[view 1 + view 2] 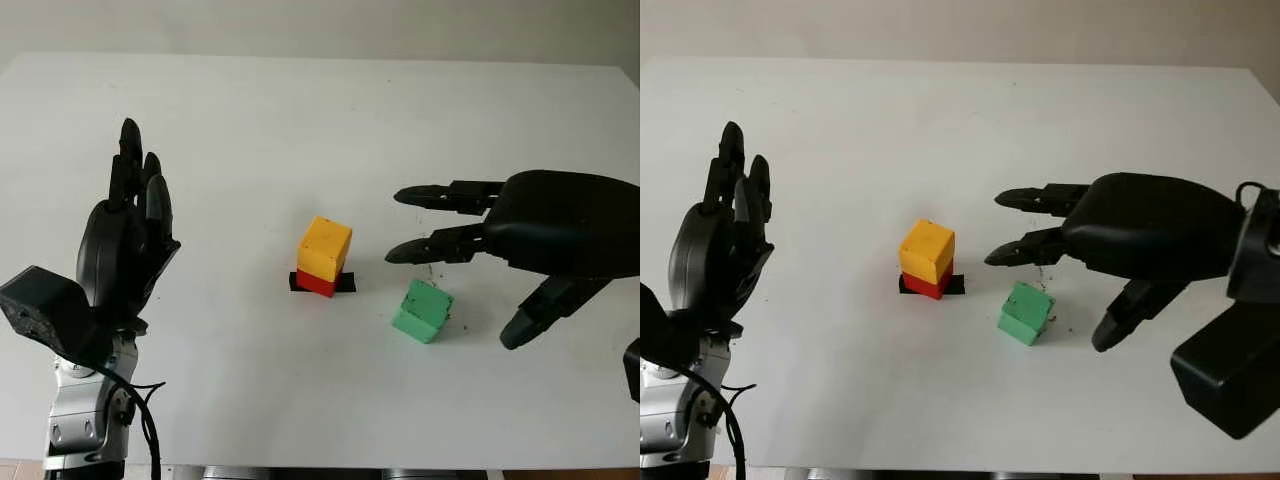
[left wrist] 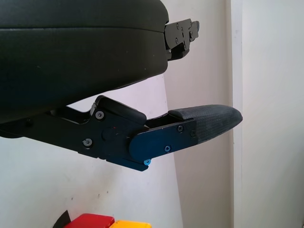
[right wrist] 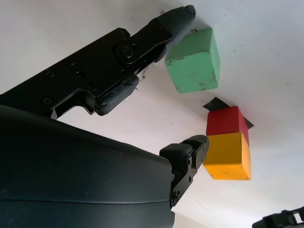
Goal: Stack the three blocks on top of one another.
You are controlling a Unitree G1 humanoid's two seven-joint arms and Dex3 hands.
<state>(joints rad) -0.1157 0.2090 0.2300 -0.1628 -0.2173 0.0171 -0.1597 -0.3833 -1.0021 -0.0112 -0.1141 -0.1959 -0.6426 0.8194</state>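
Observation:
A yellow block [image 1: 325, 248] sits on a red block [image 1: 317, 283], which stands on a black tape mark [image 1: 345, 283] near the table's middle. To their right a green block [image 1: 423, 310] lies alone on the white table, a little askew. My right hand [image 1: 455, 265] hovers open just right of and above the green block, two fingers pointing left past it and the thumb [image 1: 540, 312] lower on its right side. It holds nothing. In the right wrist view the green block [image 3: 194, 61] lies beside a fingertip [image 3: 179, 16]. My left hand [image 1: 130, 235] stands upright and open at the left.
The white table [image 1: 300, 130] stretches wide behind and around the blocks. Its far edge meets a pale wall, and its near edge runs along the bottom of the head views.

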